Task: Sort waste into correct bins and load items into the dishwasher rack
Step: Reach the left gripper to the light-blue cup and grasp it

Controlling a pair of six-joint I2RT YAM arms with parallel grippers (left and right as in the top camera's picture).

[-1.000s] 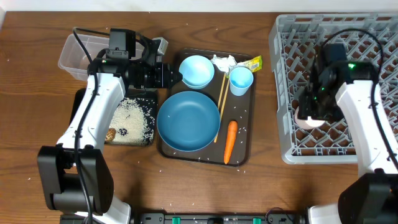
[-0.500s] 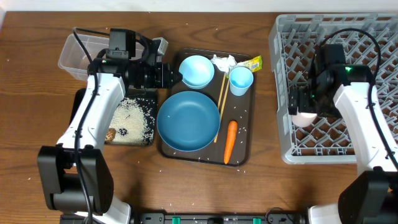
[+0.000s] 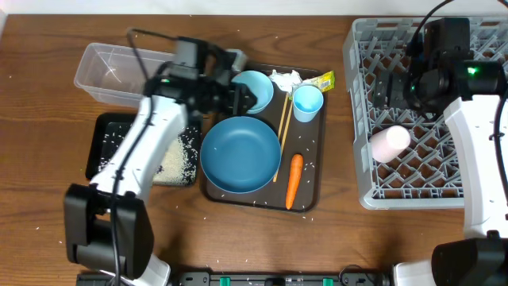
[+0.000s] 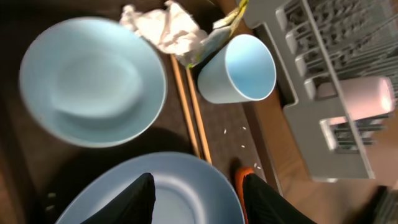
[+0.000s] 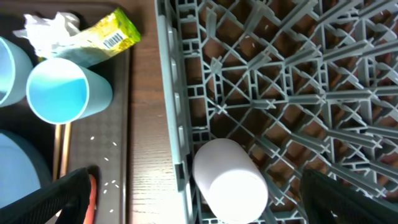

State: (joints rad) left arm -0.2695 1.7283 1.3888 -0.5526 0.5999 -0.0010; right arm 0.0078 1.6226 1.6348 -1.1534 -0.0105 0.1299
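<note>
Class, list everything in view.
rack: one, grey, right
pink cup: one, pink, lying in rack
tub: one, clear, far left
black tray: one, black, near tub
rice: many, white, on black tray
serving tray: one, brown, centre
dish: one, blue, on serving tray
bowl: one, light blue, serving tray
blue cup: one, light blue, serving tray
chopsticks: two, wooden, serving tray
carrot: one, orange, serving tray
tissue: one, white, serving tray
wrapper: one, yellow-green, beside tissue
left fingers: two, black, over bowl
right fingers: two, black, above pink cup
</note>
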